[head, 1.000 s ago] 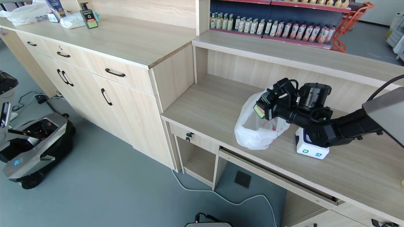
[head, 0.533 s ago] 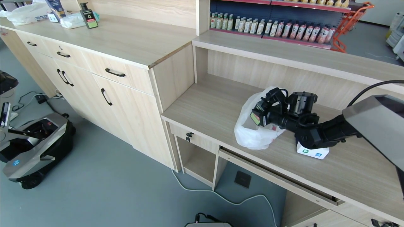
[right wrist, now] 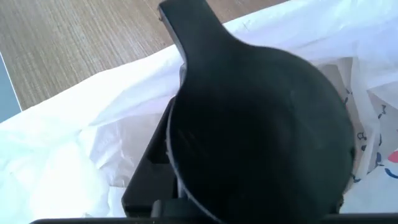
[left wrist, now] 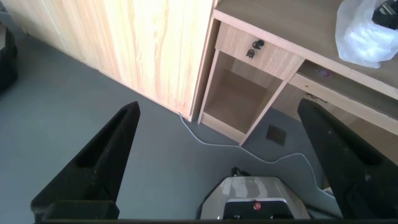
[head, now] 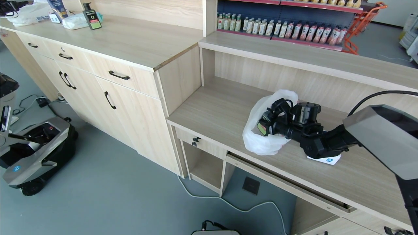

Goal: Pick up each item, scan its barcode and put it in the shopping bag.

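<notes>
Clamping a dark bottle, label plain from the head, in right gripper at mouth of shopping bag, arm half-hiding a white box; left gripper splayed wide.

Counter room left of shopping bag; white box crowds right.

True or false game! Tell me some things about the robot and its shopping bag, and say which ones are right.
1. The bag is white. True.
2. The bag sits in a drawer. False: it sits on the counter.
3. The right end effector holds a dark bottle at the bag's mouth. True.
4. The left end effector is shut. False: it is open, above the floor.
</notes>
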